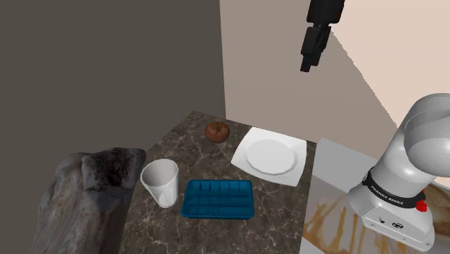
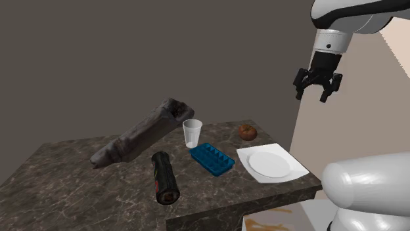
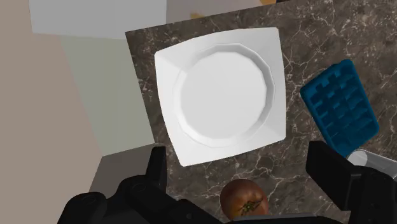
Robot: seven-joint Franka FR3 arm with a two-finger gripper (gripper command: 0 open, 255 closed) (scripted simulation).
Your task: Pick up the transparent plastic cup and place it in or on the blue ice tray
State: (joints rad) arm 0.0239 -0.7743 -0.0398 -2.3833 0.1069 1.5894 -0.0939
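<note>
Cup (image 1: 160,182), pale and see-through, stands upright on the dark marbled countertop (image 1: 189,141), well apart from the gripper (image 1: 308,65). Going from the shoulder view's left, we first meet a rough, dark, rock-like lump (image 1: 92,182) just beside the cup. Next comes the cup itself, then the blue ice tray (image 1: 218,199) lying flat just beside it with its compartments facing up. Behind the tray, nearer the wall, sits a reddish-brown fruit (image 1: 217,131). To the right of the fruit lies a square white plate (image 1: 270,155) with a round well. High above that side of the counter hangs the black gripper, its two fingers spread apart and clasping nothing. The wrist view looks down between them at the plate, with the fruit near the fingers. At the shoulder view's lower right we see the white arm (image 1: 407,180). In the second exterior view a dark cylinder (image 2: 164,177) lies on the counter, in front of the cup
</note>
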